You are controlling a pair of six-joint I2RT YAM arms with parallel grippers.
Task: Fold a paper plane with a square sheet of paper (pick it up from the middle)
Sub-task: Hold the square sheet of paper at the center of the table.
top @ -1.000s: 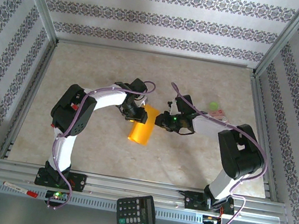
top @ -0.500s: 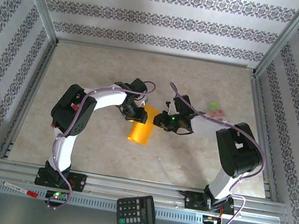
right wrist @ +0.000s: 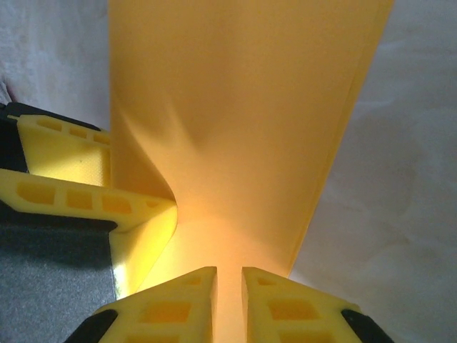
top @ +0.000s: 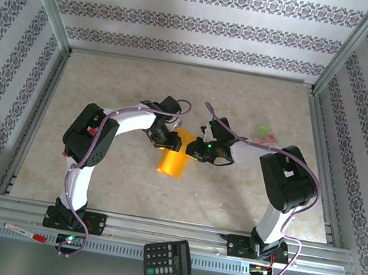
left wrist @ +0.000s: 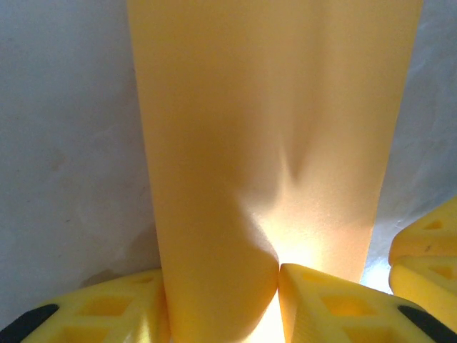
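Patterned walls ring the desk where the left jaw pinches the square sheet of paper, light, limp and crease-prone, best held at its middle.

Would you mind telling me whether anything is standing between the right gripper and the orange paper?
Nothing visible does. The right gripper has its fingers close to the paper's edge, with the left gripper pinching the sheet close beside.

High overhead view; both wrist cameras close on the paper
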